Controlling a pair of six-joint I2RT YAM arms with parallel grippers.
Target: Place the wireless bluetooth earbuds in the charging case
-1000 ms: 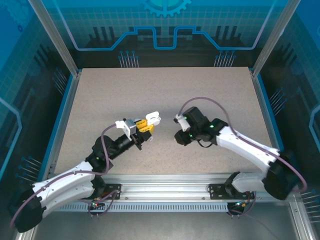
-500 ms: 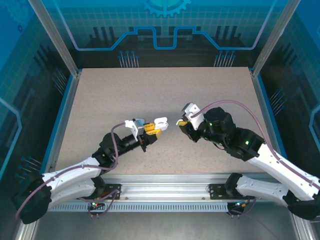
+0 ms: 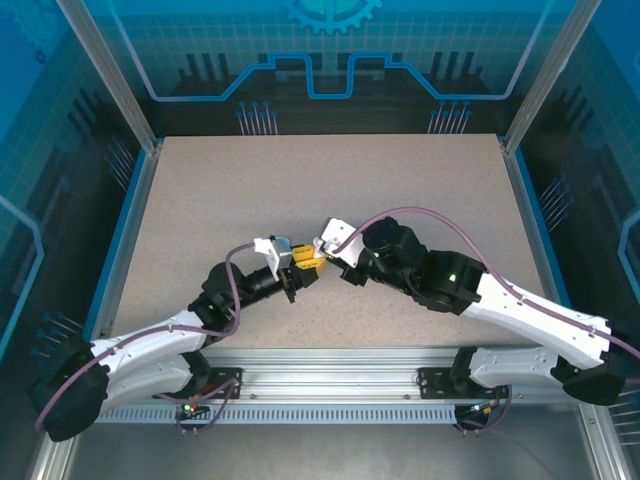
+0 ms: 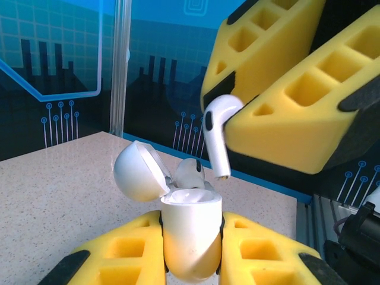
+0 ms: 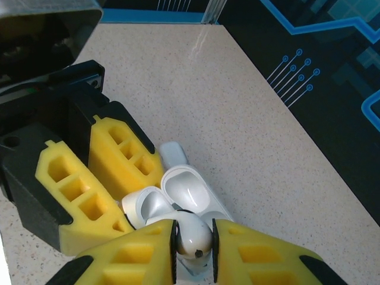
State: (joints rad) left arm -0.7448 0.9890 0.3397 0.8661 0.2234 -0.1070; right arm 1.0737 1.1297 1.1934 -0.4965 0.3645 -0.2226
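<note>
the speckled beige table (image 3: 400,180) is seen under both arms. the left gripper (image 4: 191,246) is clamped on the white pebble-shaped plastic charging case (image 4: 190,214), with its lid (image 4: 138,172) flipped open. the right gripper (image 5: 194,237) is pinched on a white stemmed plastic earbud (image 4: 217,133), held stem-down just above the case. a second white earbud (image 4: 190,171) is seated inside.

The top view is bright and even, lit from above; the table (image 3: 400,180) carries only faint, soft shadows beside the arms (image 3: 150,350); the frame posts (image 3: 105,70) lean outward toward the edges, a mild lens distortion. In the left wrist view the charging case (image 4: 190,237) and the earbud (image 4: 215,133) are sharp, with soft highlights; the foreground at the lower edge is a little soft. In the right wrist view a pale glare streak lies on the table; the dark housing (image 5: 41,27) at the upper left is out of focus.
</note>
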